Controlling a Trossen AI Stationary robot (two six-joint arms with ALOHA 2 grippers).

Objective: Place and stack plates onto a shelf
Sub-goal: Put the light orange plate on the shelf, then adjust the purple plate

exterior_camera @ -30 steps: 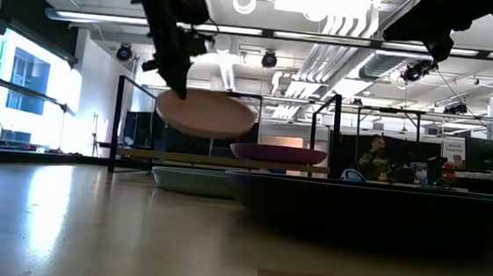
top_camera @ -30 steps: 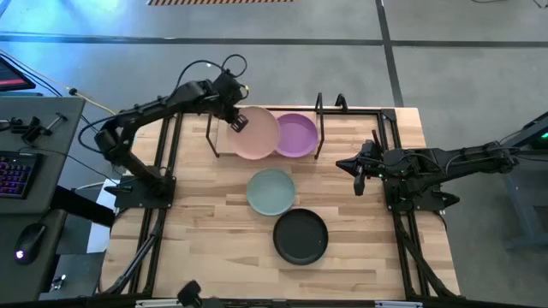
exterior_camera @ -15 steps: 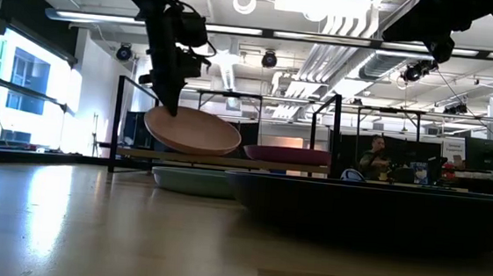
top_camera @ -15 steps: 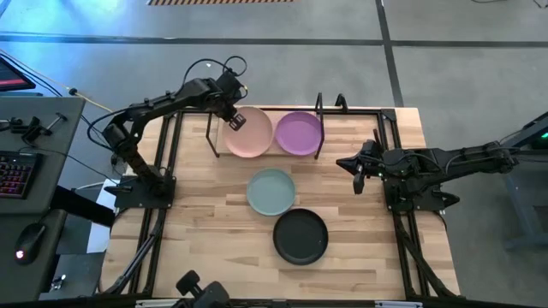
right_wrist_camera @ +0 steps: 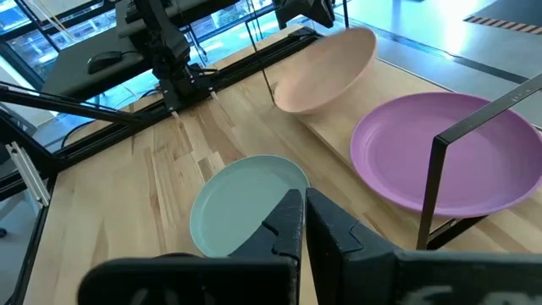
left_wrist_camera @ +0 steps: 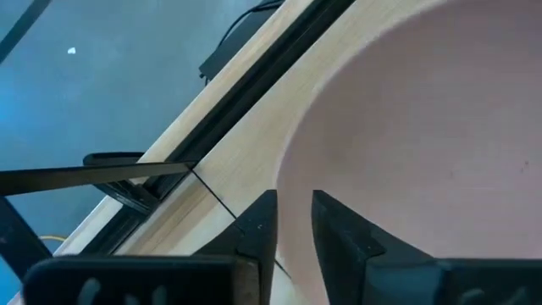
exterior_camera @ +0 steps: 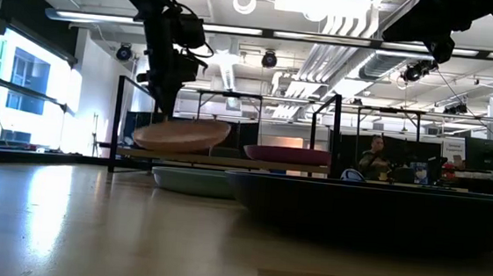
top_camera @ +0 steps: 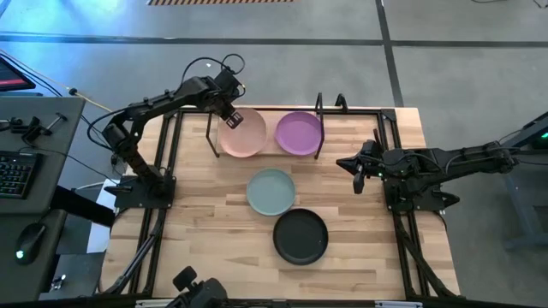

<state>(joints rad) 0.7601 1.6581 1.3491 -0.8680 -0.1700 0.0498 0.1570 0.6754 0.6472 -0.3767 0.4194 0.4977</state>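
The pink plate [top_camera: 246, 135] is over the left half of the shelf [top_camera: 272, 152], tilted, and my left gripper [top_camera: 229, 117] is opening on it at its far-left side. The purple plate [top_camera: 299, 133] lies flat on the shelf's right half. On the tabletop nearer to me lie the pale blue-green plate [top_camera: 271, 190] and the black plate [top_camera: 300, 236]. My right gripper [top_camera: 354, 168] hovers shut to the right of them, touching nothing. My left gripper has the pink plate's rim [left_wrist_camera: 292, 182] between its two parted fingers [left_wrist_camera: 257, 227], one on the inside of the plate and one on the outside. It comes from above, slanting in from the far left. The plate [exterior_camera: 180, 136] is tilted, and its lower side sits at the shelf board.
The shelf's black wire uprights [top_camera: 318, 127] stand at its left and right ends and along its far side. Black frame rails [top_camera: 167, 162] run along both table sides. Bare tabletop [top_camera: 214, 222] lies left of the two loose plates.
My left gripper has moved down and toward the table's left. The pink plate, which hung above the shelf and overlapped the purple plate, now sits low on the shelf's left half beside it, still tilted. My right arm has kept still.
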